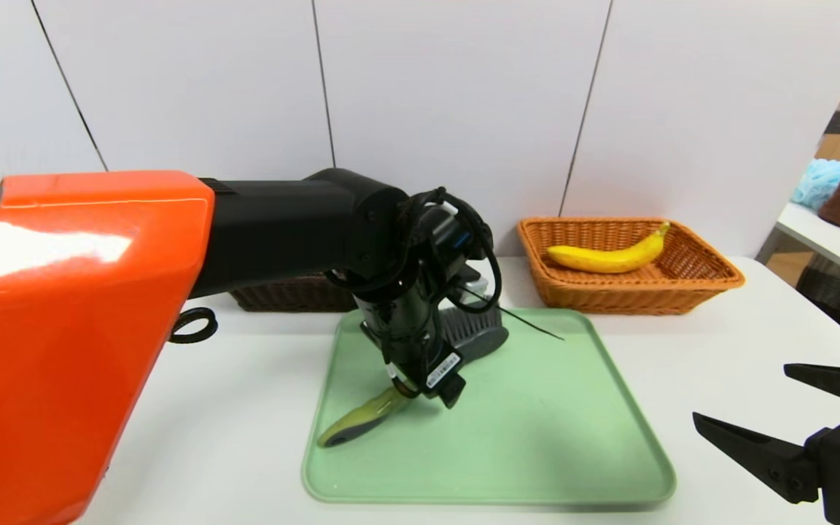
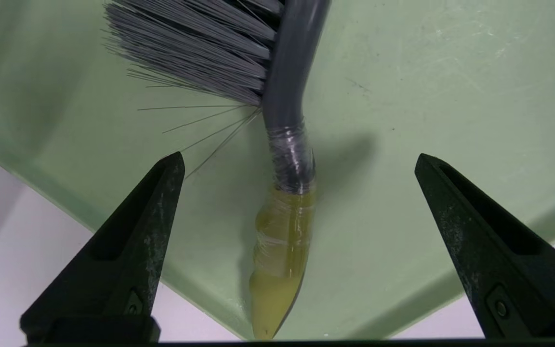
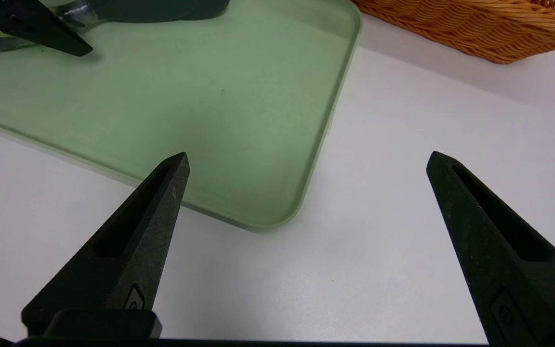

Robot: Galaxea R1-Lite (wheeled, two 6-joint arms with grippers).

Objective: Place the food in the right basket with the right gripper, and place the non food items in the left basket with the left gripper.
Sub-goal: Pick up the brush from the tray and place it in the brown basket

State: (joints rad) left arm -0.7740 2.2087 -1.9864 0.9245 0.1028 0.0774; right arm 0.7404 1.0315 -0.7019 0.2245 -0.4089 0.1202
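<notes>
Brush (image 2: 277, 144) with splayed grey bristles lies on smooth tray (image 2: 427, 96).

From my head camera, my own left arm covers most of the dark brown woven wicker basket (image 1: 281, 293), so I cannot see what lies inside it. The arm also hides the middle of the grey-bristled brush with the olive-green handle (image 1: 362, 423). My right gripper (image 1: 763, 408) is cut off at the frame corner. The left wrist view crops the brush head.
</notes>
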